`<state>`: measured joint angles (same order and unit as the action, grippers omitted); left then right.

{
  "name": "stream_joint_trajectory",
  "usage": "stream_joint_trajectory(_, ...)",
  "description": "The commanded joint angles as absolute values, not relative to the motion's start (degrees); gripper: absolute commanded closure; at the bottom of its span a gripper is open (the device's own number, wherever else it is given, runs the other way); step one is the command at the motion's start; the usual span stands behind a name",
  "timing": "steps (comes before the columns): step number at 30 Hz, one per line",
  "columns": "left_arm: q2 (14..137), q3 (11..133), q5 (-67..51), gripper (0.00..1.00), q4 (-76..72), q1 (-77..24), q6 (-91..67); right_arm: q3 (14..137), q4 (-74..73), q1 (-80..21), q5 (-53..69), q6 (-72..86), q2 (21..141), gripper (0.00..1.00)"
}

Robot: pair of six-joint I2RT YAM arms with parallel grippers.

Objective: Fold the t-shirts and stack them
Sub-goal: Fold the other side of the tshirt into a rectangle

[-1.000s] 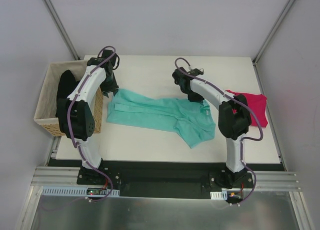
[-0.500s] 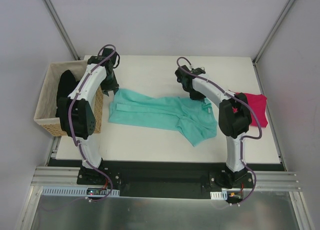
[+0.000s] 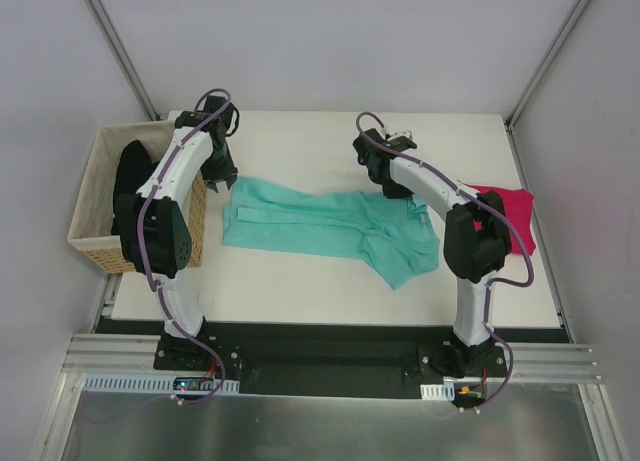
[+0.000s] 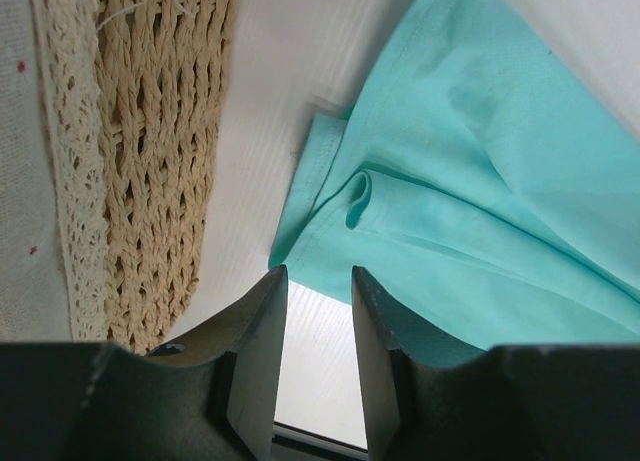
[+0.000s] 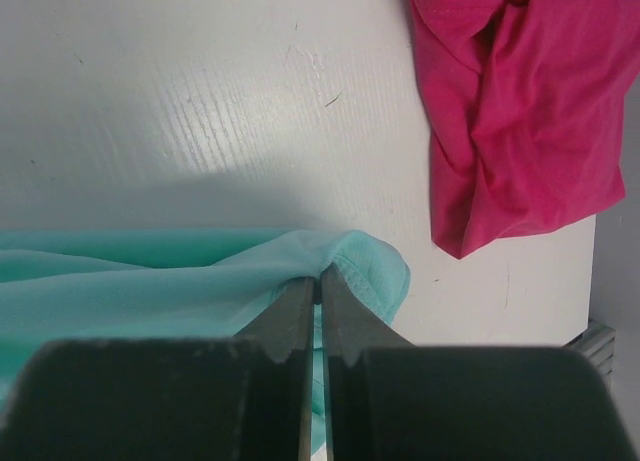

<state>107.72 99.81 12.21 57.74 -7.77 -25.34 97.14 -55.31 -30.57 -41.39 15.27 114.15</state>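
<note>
A teal t-shirt [image 3: 320, 224] lies crumpled and stretched across the middle of the white table. My right gripper [image 3: 399, 193] is shut on a fold at the shirt's right end, seen close in the right wrist view [image 5: 320, 276], where the teal cloth [image 5: 150, 281] bunches over the fingertips. My left gripper [image 3: 222, 181] is open and empty, hovering over bare table at the shirt's left corner [image 4: 330, 171]; its jaws [image 4: 318, 273] stand apart with nothing between them. A crumpled pink t-shirt [image 3: 510, 219] lies at the table's right edge and also shows in the right wrist view [image 5: 520, 101].
A wicker basket [image 3: 88, 196] with a cloth liner stands over the table's left edge and holds dark clothing [image 3: 130, 186]. Its woven wall [image 4: 160, 131] is close to my left gripper. Grey walls surround the table.
My right gripper has moved to the right with the teal shirt in it, dragging the whole shirt rightward. The left gripper has barely moved.
</note>
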Motion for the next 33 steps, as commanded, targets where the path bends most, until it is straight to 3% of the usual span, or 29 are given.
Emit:
stream_joint_trajectory(1,106.00,98.88,13.01,0.68,59.33,-7.29,-26.72,101.16,-54.41,-30.59,-43.86,12.48,112.33,0.99)
stream_joint_trajectory(12,105.21,97.65,13.53,0.68,59.33,-7.29,-27.07,100.37,-54.41,-30.59,-43.59,12.04,113.12,0.99)
stream_joint_trajectory(20,106.43,98.61,12.83,0.68,59.41,-7.29,-27.16,93.09,-55.28,-31.38,-41.75,15.02,107.94,0.99)
stream_joint_trajectory(33,107.75,100.02,12.66,0.68,59.33,-7.29,-26.89,86.84,-61.17,-41.04,-34.47,25.39,103.80,0.99)
